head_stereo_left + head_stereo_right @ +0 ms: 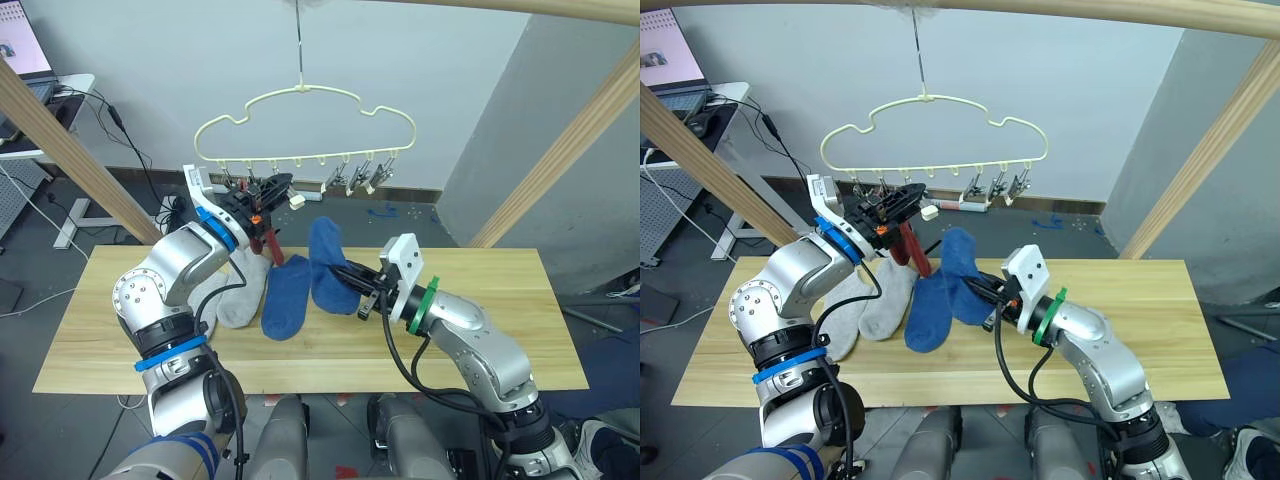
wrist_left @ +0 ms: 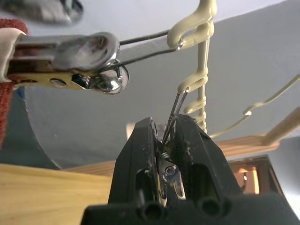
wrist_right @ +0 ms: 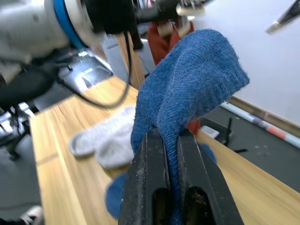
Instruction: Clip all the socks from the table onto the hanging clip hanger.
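Blue sock [image 1: 325, 262] held up off the worktop [image 1: 500, 350], just below the clip hanger [image 1: 305, 130], its free end standing above the right gripper [image 1: 362, 290]. Judged soft, light and floppy: it folds over the gripper fingers in the right wrist view and will sag wherever unsupported. Best taken near the cuff edge, so a short flap can be fed into a clip.

Second blue sock [image 1: 285, 298] lies flat on the worktop directly under the hanger. Two grey socks [image 1: 238, 290] lie beside it, toward the left arm. A rust red sock [image 1: 266, 240] hangs from a clip at the hanger's left end.

Right gripper: clamped on the raised blue sock, fabric pinched between both fingers.

Left gripper [image 1: 262, 192]: raised to the hanger's bottom bar, by the red sock. Left wrist view shows its fingers squeezed onto a metal clip [image 2: 168, 168], pressing the clip's handles. Remaining clips [image 1: 360, 175] hang empty along the bar toward the right arm.
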`<state>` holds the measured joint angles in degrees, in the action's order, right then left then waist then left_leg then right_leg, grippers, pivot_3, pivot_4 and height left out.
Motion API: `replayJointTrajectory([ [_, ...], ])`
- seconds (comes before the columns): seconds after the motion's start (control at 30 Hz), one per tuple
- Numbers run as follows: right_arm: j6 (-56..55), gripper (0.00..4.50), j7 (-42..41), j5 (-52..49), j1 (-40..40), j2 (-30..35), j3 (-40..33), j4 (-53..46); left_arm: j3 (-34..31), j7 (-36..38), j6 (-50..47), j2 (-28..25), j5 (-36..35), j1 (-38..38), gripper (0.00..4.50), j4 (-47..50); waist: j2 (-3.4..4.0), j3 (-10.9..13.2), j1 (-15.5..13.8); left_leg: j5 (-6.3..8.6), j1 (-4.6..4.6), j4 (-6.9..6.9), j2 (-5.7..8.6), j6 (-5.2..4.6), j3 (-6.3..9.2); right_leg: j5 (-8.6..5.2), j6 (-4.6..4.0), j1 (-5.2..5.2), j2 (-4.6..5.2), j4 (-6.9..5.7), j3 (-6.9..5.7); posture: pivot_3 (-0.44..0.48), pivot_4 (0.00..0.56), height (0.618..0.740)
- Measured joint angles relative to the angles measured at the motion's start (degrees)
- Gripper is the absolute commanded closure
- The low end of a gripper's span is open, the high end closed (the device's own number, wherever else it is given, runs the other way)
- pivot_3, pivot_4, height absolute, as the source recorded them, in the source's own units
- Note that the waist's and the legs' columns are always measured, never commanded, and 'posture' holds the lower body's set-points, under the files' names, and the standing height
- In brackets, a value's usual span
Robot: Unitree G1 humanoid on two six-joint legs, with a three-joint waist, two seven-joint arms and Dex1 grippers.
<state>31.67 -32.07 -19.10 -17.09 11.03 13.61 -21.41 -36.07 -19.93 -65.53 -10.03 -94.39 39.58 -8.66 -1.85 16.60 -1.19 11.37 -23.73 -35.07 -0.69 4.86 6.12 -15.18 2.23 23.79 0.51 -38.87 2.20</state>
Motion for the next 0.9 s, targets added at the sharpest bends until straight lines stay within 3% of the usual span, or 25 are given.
replayJointTrajectory([
  [0.43,-0.1,4.47,1.0,0.1,-4.6,-2.6,1.4,3.1,8.4,-3.3,7.1,-4.4,-9.4,-4.3,4.24,4.2,0.0,0.0,-0.2,0.0,-0.07,0.12,0.0,0.01,-0.03,0.0,-0.01,0.07,0.01,0.16,0.01,0.198,0.281,0.74],
  [0.9,-0.2,4.47,2.2,-0.3,-7.2,-7.5,1.3,7.0,13.4,-2.2,12.2,-8.4,-12.5,-6.6,4.24,6.3,0.01,0.0,-0.3,0.0,-0.2,0.19,-0.01,0.0,-0.07,0.0,-0.01,0.23,0.07,0.2,0.05,0.201,0.283,0.74],
])
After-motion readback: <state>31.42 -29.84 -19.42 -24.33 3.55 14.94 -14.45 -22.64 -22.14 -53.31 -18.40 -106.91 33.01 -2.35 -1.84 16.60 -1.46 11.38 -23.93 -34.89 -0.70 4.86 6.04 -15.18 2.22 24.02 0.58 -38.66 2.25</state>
